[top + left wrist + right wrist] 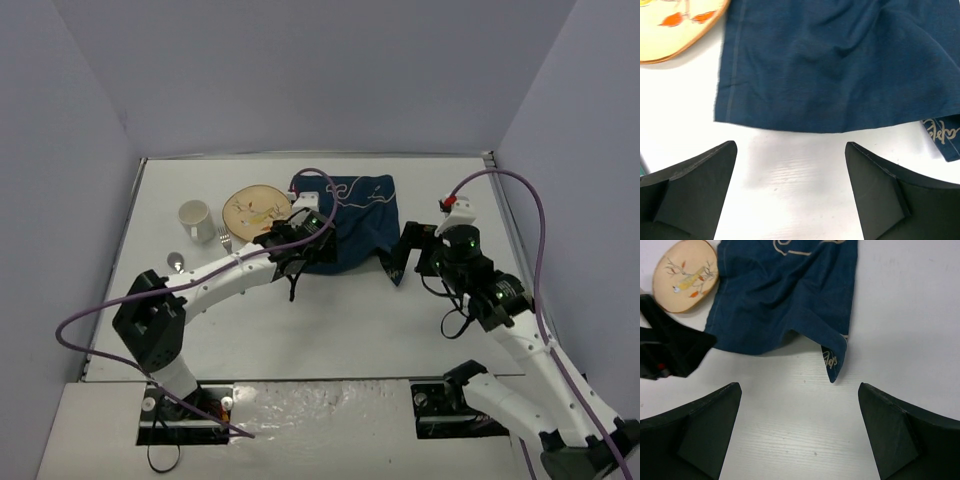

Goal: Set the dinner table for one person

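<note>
My left claw (pixel 790 146) sits at the bottom of its wrist view. It is wide open and holds nothing, and I see bare white table between its two black fingers. My right claw (pixel 799 387) looks the same at the bottom of its own view, open wide and empty. Both hang well above the dinner table (pixel 330 330), the big white top that fills the middle of the top view. A little farther up lies the blue cloth mat (pixel 840 65). It is not flat. It is bunched and wrinkly. In the right wrist view one corner (pixel 834 360) is folded over near the middle of the frame, so the gold writing shows. The mat's near edge is just past my left fingers and does not touch them. I think my job now is to lay this mat out smooth. To do it well, I should come down low and pinch only the cloth, one claw near each front corner. Then I should pull gently apart and toward the bottom of the frame so the fold flips back. Going slow should keep the cloth from dragging things. Past the mat, in the upper left of the left wrist view, is the round plate (pixel 675 30). It is just beside the cloth, and I cannot tell if they touch. Farther left in the top view are the fork (pixel 225 240), the white cup (pixel 196 220) and the spoon (pixel 176 262).
</note>
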Controlling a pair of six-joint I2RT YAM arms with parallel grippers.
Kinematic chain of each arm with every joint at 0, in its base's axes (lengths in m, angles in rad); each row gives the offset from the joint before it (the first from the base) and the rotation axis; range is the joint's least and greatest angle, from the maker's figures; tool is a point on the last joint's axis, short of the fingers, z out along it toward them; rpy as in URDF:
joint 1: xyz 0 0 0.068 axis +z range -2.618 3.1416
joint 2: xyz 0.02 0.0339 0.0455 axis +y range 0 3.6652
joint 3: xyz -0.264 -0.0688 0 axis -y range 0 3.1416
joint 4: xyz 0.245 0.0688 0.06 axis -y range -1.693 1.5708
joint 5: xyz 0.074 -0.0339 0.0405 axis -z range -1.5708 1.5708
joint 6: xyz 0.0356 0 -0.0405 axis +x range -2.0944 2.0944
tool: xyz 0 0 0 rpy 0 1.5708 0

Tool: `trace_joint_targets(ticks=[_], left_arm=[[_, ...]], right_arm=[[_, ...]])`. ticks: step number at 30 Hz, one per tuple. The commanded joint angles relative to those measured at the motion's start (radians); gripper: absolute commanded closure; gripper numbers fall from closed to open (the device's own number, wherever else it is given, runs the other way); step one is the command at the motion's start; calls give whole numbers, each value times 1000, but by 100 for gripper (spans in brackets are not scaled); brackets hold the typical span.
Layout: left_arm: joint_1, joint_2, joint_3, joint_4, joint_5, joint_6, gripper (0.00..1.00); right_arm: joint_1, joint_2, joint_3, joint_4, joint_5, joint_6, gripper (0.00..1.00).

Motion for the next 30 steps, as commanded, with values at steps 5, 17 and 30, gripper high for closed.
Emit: trace_joint_targets(ticks=[5,17,30], left_arm=[[114,-136,-134,93,83,-32,13],[204,63,-70,85,25,-74,16],[211,241,19,45,33,-51,20]], right_arm=[[2,221,1,77,115,42,0],[-6,223,-85,161,90,92,0],[-9,139,-158,194,66,90,0]])
